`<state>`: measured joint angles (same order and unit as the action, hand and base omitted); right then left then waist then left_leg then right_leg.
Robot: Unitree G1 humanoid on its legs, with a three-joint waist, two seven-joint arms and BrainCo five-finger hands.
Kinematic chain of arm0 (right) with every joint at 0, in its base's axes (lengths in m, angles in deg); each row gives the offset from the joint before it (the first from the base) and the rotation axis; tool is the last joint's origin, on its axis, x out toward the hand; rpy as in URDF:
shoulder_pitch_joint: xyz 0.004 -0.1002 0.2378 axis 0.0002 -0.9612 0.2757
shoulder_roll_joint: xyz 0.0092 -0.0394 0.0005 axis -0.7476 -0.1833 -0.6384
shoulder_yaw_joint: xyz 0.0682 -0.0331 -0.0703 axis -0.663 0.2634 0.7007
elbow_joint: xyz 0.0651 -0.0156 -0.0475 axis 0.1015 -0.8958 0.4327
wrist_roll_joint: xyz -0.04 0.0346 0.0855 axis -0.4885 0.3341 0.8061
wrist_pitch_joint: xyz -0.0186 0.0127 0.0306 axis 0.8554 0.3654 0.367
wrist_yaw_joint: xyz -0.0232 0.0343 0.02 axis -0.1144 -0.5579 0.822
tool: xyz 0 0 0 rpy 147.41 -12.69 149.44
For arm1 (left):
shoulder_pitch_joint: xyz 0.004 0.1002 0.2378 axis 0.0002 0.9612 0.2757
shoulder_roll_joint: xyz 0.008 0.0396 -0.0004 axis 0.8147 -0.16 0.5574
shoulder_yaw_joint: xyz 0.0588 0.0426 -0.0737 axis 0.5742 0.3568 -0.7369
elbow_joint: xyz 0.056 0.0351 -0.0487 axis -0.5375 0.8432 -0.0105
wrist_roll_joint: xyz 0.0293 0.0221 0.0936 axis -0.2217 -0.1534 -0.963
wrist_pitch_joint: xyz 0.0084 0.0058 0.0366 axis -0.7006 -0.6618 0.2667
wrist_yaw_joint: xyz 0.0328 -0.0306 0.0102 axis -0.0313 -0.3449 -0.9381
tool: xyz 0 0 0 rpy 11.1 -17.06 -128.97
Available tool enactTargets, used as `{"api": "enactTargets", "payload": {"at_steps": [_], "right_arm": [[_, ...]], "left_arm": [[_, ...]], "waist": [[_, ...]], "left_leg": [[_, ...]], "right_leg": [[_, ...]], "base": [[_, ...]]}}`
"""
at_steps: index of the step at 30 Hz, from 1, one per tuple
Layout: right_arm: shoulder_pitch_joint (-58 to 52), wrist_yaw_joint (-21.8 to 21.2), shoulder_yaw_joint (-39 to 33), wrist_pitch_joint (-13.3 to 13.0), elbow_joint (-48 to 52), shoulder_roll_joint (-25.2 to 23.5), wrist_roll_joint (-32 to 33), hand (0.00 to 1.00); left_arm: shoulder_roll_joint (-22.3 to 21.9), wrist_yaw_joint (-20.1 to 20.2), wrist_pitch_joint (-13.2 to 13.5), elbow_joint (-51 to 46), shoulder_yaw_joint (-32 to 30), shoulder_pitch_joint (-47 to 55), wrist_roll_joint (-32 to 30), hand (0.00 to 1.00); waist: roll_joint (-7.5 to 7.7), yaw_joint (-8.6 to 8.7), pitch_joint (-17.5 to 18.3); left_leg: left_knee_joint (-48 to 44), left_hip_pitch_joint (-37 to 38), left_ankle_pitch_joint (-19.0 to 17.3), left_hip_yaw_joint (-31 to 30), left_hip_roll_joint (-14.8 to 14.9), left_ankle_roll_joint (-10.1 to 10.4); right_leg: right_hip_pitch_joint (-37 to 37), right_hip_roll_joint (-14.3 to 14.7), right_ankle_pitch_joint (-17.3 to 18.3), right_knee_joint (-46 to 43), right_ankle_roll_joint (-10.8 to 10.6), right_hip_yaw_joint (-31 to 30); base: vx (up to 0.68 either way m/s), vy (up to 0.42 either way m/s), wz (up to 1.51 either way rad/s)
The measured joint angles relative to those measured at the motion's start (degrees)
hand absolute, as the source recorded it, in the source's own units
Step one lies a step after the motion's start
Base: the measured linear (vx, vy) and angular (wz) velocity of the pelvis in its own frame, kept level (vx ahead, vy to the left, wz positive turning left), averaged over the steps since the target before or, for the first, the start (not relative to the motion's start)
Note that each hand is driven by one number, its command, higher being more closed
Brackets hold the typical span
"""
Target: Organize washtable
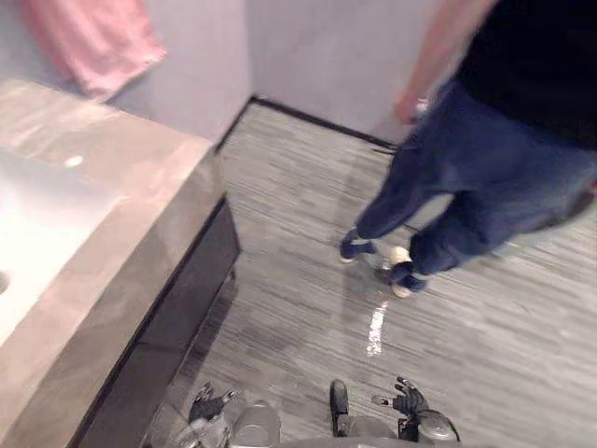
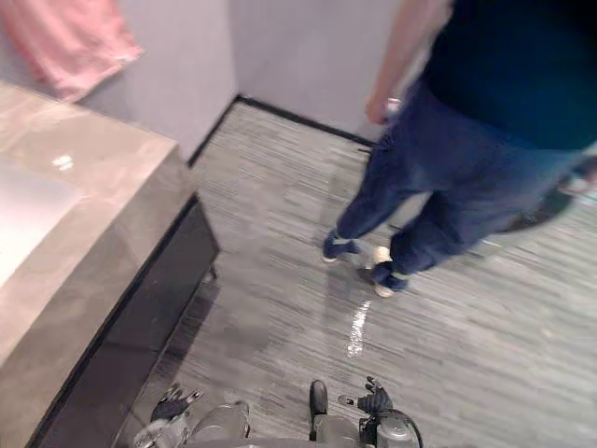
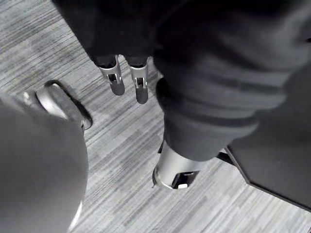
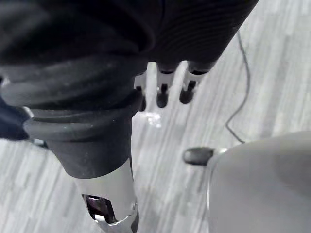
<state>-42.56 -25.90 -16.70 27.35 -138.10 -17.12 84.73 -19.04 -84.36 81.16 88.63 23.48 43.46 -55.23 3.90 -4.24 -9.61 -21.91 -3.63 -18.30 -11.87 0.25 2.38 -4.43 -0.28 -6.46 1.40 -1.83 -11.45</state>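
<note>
Overhead, left eye view: one washtable (image 1: 140, 201) at left, one pink towel (image 1: 93, 42) above it, one person (image 1: 485, 177) standing nearby. Left hand (image 1: 210, 406) and right hand (image 1: 409, 401) hang low. Left wrist view: fingers (image 3: 116, 81) straight, empty. Right wrist view: fingers (image 4: 163, 94) straight, empty.

Glossy stone washtable (image 1: 121, 177), pink cloth towel (image 1: 93, 42), striped floor (image 1: 298, 215).

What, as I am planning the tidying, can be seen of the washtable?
The washtable has a glossy beige, stone-like top with a white basin sunk into it and a dark cabinet front below. It stands on the grey floor against the wall, a pink towel hanging above its far end.
</note>
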Motion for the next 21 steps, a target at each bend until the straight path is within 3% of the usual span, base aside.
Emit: {"api": "enactTargets", "payload": {"at_steps": [3,4,5,6,8,9,10,12,15,16,17,18,19,20,21], "right_arm": [[-0.3,0.0,-0.4,-0.1,-0.3,-0.2,1.1,0.00],[-0.2,0.0,-0.4,-0.1,-0.6,-0.2,1.8,0.00],[-0.3,-0.1,-0.4,0.0,-1.4,-0.4,2.9,0.00],[-0.8,-0.3,-0.5,0.3,-1.8,-0.7,3.3,0.00],[-1.8,-0.5,-1.7,0.2,-1.8,-0.7,3.4,0.00],[-2.2,-0.5,-2.6,0.2,-2.2,-0.7,3.5,0.00],[-2.6,-0.6,-2.8,0.2,-2.4,-0.8,3.5,0.00],[-3.0,-1.0,-3.8,0.2,-2.9,-0.9,4.1,0.00],[-3.0,-1.6,-5.4,-0.1,-2.9,-0.9,4.7,0.00],[-2.9,-1.6,-6.1,-0.1,-1.9,-0.9,4.7,0.00],[-2.9,-1.6,-6.6,0.0,-0.8,-0.9,4.8,0.00],[-2.5,-1.4,-7.0,0.1,1.2,-2.1,4.8,0.00],[-2.9,-1.4,-8.6,0.2,1.6,-3.1,5.0,0.00],[-3.8,-1.1,-11.7,1.0,2.3,-2.8,5.2,0.00],[-3.9,-1.1,-12.2,1.3,2.4,-1.6,5.2,0.00]], "left_arm": [[-0.2,-0.8,0.0,0.3,-0.6,2.0,-0.1,0.00],[-0.3,-0.8,0.0,0.6,-0.8,1.8,-0.1,0.00],[-0.4,-0.8,0.1,0.7,-1.3,1.8,-0.1,0.00],[-0.6,-0.8,0.1,1.2,-1.4,1.7,-0.1,0.00],[-0.9,-0.8,0.0,2.1,-1.8,1.7,-0.1,0.00],[-1.0,-0.8,0.0,2.3,-1.7,1.9,-0.5,0.00],[-1.0,-0.7,0.0,2.4,-1.7,2.1,-1.1,0.00],[-0.8,-0.6,0.0,3.1,-1.6,2.0,-3.1,0.00],[-0.2,-0.6,-0.3,5.4,-1.4,1.6,-6.9,0.00],[-0.3,-0.6,-0.3,6.3,-1.5,0.8,-7.6,0.00],[-0.8,-0.7,-0.4,6.4,-1.9,1.0,-8.0,0.00],[-0.1,-0.5,-0.6,6.4,-3.1,0.5,-8.4,0.00],[0.5,-0.5,-0.5,6.0,-3.7,0.6,-9.2,0.00],[-0.1,-0.7,-0.4,5.5,-4.4,0.5,-9.8,0.00],[-2.2,-0.6,-0.8,5.1,-4.6,0.8,-10.1,0.00]], "waist": [[0.15,0.44,2.0],[0.77,0.46,2.5],[-0.01,0.39,2.4],[0.44,0.57,3.0],[-0.40,0.56,3.0],[0.11,0.65,3.9],[-0.63,1.03,4.1],[-0.62,1.94,5.2],[-1.34,3.60,6.1],[-1.66,3.71,6.1],[-1.95,3.32,6.2],[0.07,2.75,5.2],[0.25,3.05,4.9],[-0.99,3.35,5.2],[-2.56,3.11,6.0]], "left_leg": [[2.3,3.1,-0.3,6.9,-0.3,-0.6],[2.4,3.6,-0.4,8.0,-0.6,-0.7],[3.0,4.1,-0.3,9.8,-1.1,-0.9],[3.1,4.8,-0.3,11.3,-1.5,-1.0],[3.3,5.7,-0.3,13.9,-2.3,-1.0],[3.8,6.6,-0.2,15.4,-2.6,-1.0],[4.1,6.8,-0.2,16.2,-2.8,-1.0],[5.1,7.5,0.0,17.9,-3.3,-1.5],[7.3,7.8,0.8,23.5,-4.1,-2.7],[7.8,7.5,1.4,26.9,-4.1,-3.9],[6.8,6.6,2.1,29.9,-3.4,-4.5],[0.3,2.3,1.3,32.0,-2.8,-5.5],[1.2,1.6,-0.9,33.0,-3.0,-10.6],[10.0,3.6,2.4,38.4,-1.1,-11.3],[11.7,4.8,2.9,45.7,-0.2,-11.7]], "right_leg": [[-1.0,0.0,-2.3,0.8,-0.8,-6.1],[-1.3,0.1,-3.1,1.1,-0.9,-6.6],[-1.8,0.2,-4.8,2.1,-0.7,-7.1],[-1.9,0.2,-5.6,2.7,-0.6,-7.4],[-2.0,0.1,-5.6,2.6,-0.6,-7.5],[-2.0,0.3,-5.6,2.4,-0.6,-7.7],[-2.3,0.4,-5.6,2.4,-0.6,-7.7],[-3.3,0.7,-5.6,1.8,-0.6,-8.6],[-6.9,2.9,-8.4,0.1,-1.0,-12.9],[-9.0,5.2,-12.4,-0.4,0.4,-13.8],[-10.8,7.4,-17.3,-0.8,3.4,-12.5],[-12.8,7.1,-23.6,0.7,2.4,-6.4],[-12.4,5.9,-22.8,2.2,2.9,-1.7],[-13.2,4.3,-7.0,-6.2,12.7,17.8],[-12.5,0.9,3.0,-16.9,11.1,31.1]], "base": [[0.00,0.172,-1.90],[0.02,0.116,-1.38],[0.00,0.145,-1.39],[-0.01,0.128,-1.30],[-0.03,0.082,-1.06],[-0.02,0.060,-0.91],[-0.01,0.049,-0.78],[0.00,0.037,-0.70],[-0.06,0.049,-1.23],[-0.13,0.043,-1.93],[-0.21,0.043,-2.69],[-0.23,0.002,-2.28],[-0.29,-0.026,-2.26],[-0.25,-0.056,-2.34],[-0.18,-0.020,-2.31]]}}
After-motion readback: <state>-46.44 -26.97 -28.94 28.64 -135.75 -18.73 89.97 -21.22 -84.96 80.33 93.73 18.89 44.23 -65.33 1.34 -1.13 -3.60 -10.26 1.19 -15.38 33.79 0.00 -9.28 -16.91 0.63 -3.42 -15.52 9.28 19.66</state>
